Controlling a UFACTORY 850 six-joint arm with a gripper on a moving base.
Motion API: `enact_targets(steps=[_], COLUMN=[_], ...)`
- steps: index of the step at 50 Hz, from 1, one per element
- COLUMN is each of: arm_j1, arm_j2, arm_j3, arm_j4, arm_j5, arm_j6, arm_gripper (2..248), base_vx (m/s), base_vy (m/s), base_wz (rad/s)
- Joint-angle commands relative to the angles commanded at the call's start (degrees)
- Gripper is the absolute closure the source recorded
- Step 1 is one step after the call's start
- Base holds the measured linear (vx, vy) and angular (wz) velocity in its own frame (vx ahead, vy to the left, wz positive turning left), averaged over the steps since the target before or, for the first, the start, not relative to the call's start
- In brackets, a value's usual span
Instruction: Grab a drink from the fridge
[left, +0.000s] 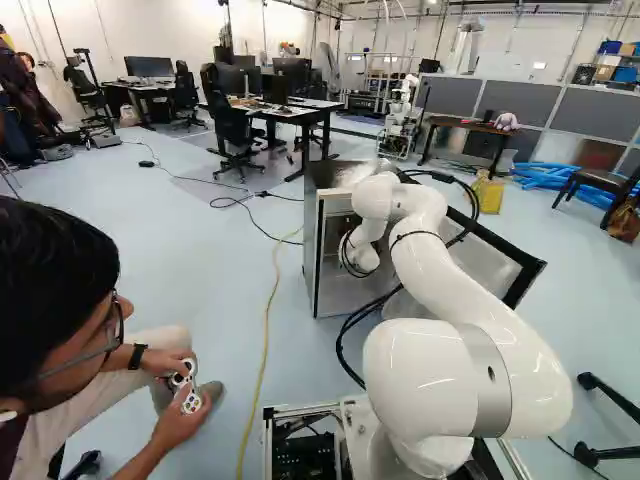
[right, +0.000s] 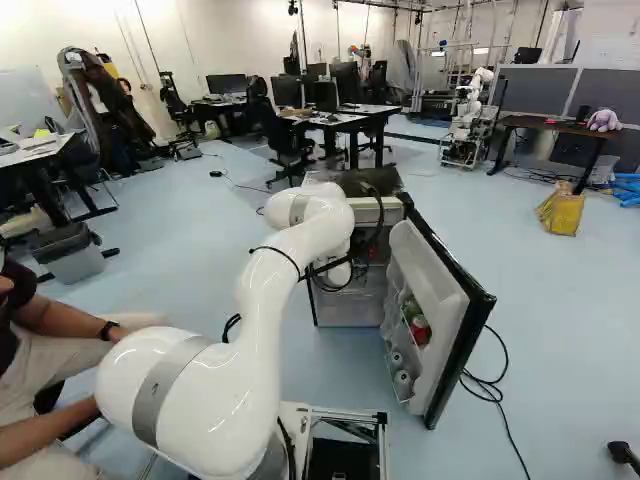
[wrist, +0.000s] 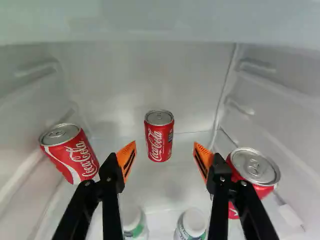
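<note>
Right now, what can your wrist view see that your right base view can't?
Only the wrist view clearly shows three red cans, two white caps and my open gripper.

Only the right base view shows the fridge's open door, my white arm, a yellow bag and a bin.

Both show the inside of the fridge.

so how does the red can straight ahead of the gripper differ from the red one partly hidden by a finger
The can ahead lines up with the gap between the open fingers; the partly hidden can sits outside it, nearer a side wall. The can ahead looks smaller and farther off; the partly hidden can looks bigger and closer. Both have silver tops.
</note>
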Motion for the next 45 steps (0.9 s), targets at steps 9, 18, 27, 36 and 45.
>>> enact_targets(steps=[9,18,27,36,45], arm_j1=[0.0,0.0,0.0,0.0,0.0], arm_j2=[-0.6,-2.2,-4.0,-5.6,-5.9], arm_j3=[-0.6,-2.0,-3.7,-5.1,-5.4], arm_j4=[0.0,0.0,0.0,0.0,0.0], arm_j5=[0.0,0.0,0.0,0.0,0.0], arm_j6=[0.0,0.0,0.0,0.0,0.0], arm_gripper=[79,79,79,79,79], base_vx=[0.000,0.000,0.000,0.000,0.000], base_vy=[0.000,0.000,0.000,0.000,0.000], base_wz=[0.000,0.000,0.000,0.000,0.000])
